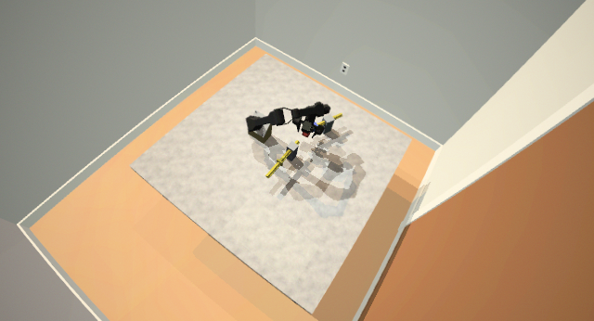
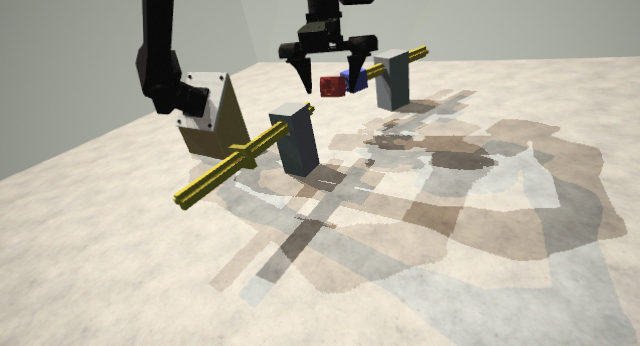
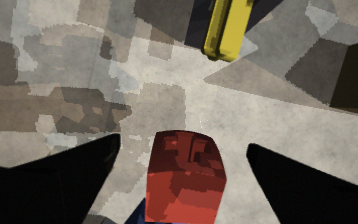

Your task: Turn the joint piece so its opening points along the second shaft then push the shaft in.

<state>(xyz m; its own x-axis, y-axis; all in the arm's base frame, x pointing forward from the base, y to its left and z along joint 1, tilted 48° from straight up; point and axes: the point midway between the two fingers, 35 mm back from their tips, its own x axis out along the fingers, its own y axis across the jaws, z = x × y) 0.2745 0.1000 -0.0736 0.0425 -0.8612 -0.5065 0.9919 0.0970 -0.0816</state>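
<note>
The red joint piece [image 1: 305,134] [image 2: 332,86] [image 3: 186,195] hangs at a blue hinge part [image 2: 361,81] [image 3: 139,214] on the fixed yellow shaft [image 1: 338,116] [image 2: 418,54], held by the far grey block [image 1: 329,125] [image 2: 400,86]. Its cross-shaped opening faces roughly toward the second yellow shaft [image 1: 274,169] [image 2: 210,178] [image 3: 235,25]; exact alignment is unclear. That shaft passes through the near grey block [image 1: 291,152] [image 2: 304,146], its tip apart from the red piece. My gripper [image 2: 331,91] [image 3: 185,144] is open and empty, with fingers on either side of the red piece; their height against it is unclear.
A raised collar [image 2: 243,156] sits on the second shaft, on the near block's outer side. The arm's wedge-shaped base [image 1: 261,134] [image 2: 235,121] stands left of the near block and shows at the wrist view's right edge. Overlapping shadows cross the mottled surface [image 1: 209,173] [image 2: 100,266].
</note>
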